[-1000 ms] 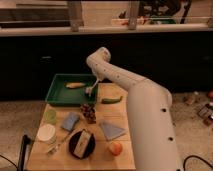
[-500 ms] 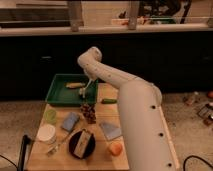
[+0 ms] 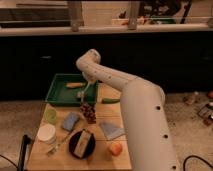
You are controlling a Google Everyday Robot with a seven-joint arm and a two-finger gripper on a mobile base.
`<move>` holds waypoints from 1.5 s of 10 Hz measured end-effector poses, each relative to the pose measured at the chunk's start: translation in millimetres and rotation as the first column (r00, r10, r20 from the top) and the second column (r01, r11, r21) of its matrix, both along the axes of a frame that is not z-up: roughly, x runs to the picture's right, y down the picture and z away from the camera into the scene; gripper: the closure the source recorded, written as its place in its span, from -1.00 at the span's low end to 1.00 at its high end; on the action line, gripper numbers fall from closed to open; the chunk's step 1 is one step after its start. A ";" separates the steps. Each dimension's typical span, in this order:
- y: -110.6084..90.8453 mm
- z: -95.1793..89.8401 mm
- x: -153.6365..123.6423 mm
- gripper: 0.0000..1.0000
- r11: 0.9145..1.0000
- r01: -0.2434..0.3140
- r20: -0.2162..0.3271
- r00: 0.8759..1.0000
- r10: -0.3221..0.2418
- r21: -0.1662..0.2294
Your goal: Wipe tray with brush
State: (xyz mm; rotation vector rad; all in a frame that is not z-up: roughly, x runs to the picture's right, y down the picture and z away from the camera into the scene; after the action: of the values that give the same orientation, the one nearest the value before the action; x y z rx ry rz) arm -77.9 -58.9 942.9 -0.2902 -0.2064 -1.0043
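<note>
1. Dark cabinets back a wooden table [image 3: 97, 159]; the green tray [image 3: 59, 93] sits at its far left corner.
2. Reaching over, the hand [image 3: 88, 89] hangs low above the tray's end nearest the table's middle, likely so bristles meet its floor.
3. A slim pale brush [image 3: 84, 99] seems to dangle from it; its grip cannot be told.

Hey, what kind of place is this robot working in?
Probably a kitchen or break room: a long counter above dark cabinets runs behind, and the wooden table holds food such as an orange fruit, plus a green tray. The gripper hangs over the tray's right end.
</note>
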 end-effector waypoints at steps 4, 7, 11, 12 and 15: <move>-11.0 12.5 41.4 1.00 0.998 -0.058 -0.071 0.996 0.058 0.004; -25.8 22.6 34.2 1.00 0.994 -0.105 -0.093 0.990 0.107 0.032; -28.8 28.5 12.2 1.00 0.992 -0.118 -0.082 0.989 0.121 0.039; -25.2 27.8 2.7 1.00 0.994 -0.102 -0.064 0.993 0.103 0.026; 2.2 19.8 -12.4 1.00 1.000 -0.014 -0.005 1.000 0.014 -0.025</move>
State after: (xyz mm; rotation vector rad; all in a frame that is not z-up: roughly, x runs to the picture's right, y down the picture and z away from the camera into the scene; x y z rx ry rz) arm -90.3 -56.8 962.7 -0.3129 -0.2168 -0.9877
